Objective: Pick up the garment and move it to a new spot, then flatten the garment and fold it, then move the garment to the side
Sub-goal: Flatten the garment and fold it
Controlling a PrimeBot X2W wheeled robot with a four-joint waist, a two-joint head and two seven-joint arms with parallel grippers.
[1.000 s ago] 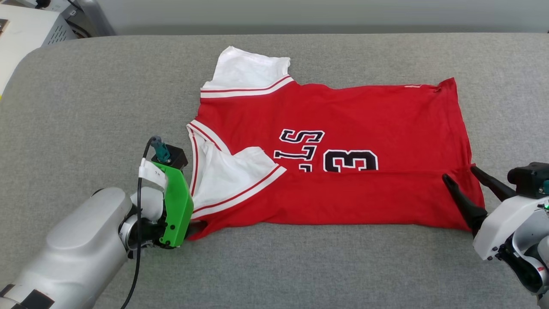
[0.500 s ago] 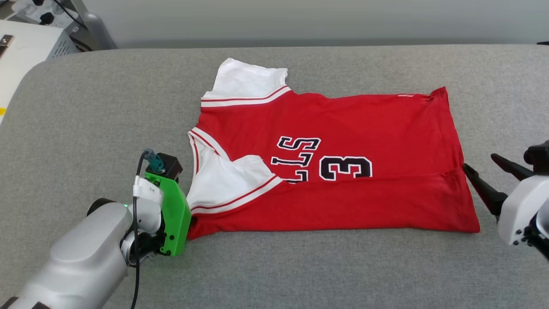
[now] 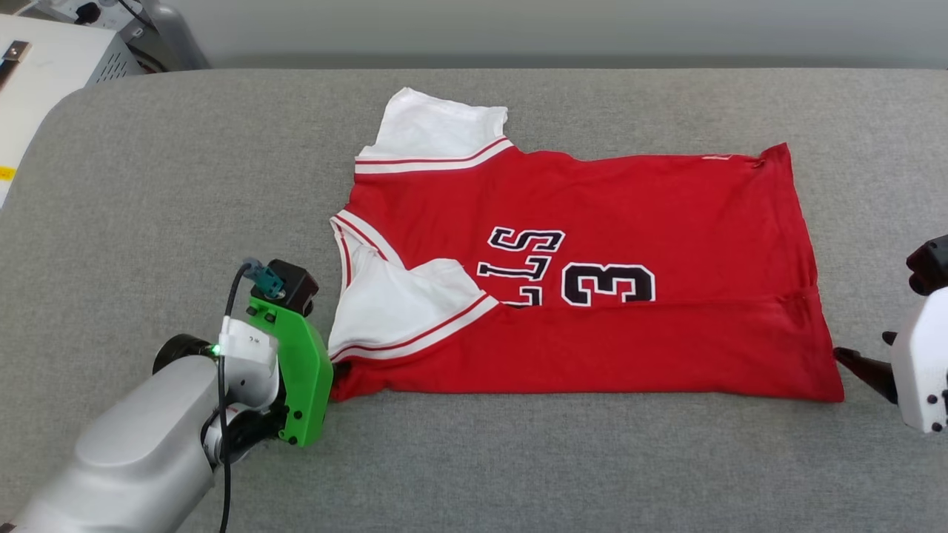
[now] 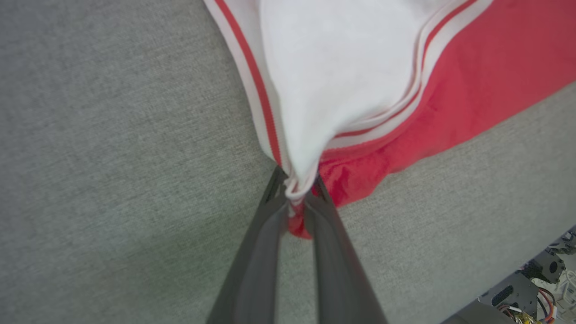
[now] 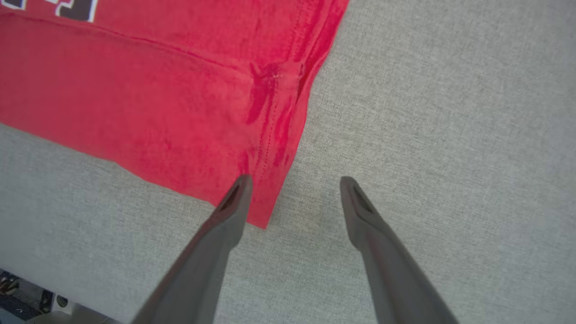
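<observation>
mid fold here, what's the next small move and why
Probably close the right gripper on the hem's near corner: the left one pinches the garment at its near corner, the near strip lies folded flat, and the right gripper is open beside the hem.

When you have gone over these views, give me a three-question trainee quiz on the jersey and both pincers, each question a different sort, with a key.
1. True or false: the left pincer is shut on the edge of the garment.
2. The right pincer is: A) shut on the hem; B) open beside the garment's near corner; C) resting on the lettering.
3. What colour is the sleeve folded over the garment's front?
Key: 1 true; 2 B; 3 white.
</observation>
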